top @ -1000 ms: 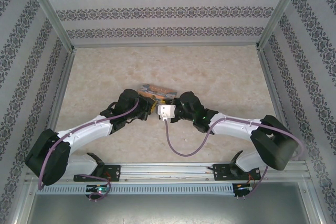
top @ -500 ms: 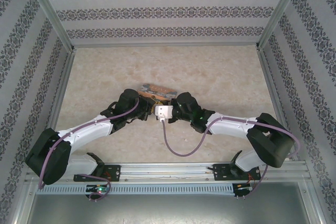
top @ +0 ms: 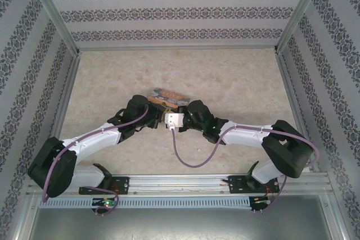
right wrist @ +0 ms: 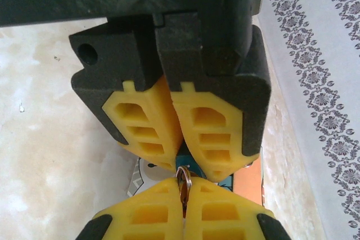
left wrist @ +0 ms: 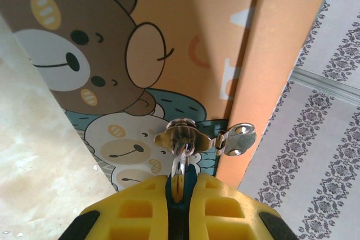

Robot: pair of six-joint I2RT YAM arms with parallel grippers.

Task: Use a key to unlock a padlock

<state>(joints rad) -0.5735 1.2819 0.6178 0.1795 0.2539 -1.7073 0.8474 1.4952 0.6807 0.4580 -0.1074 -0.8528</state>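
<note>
Left gripper (left wrist: 181, 195) has its ribbed yellow fingers pressed almost together on the tiny padlock (left wrist: 180, 164). The blue body is pinched between them, and the silvery shackle loops through the metal hasp (left wrist: 194, 137) of the glossy bear-printed tin (left wrist: 169, 54). Right gripper (right wrist: 183, 195), tip to tip with it, is closed tight on a thin metal ring (right wrist: 184, 178) just beside the padlock, over the mottled beige desk (top: 236, 77).
</note>
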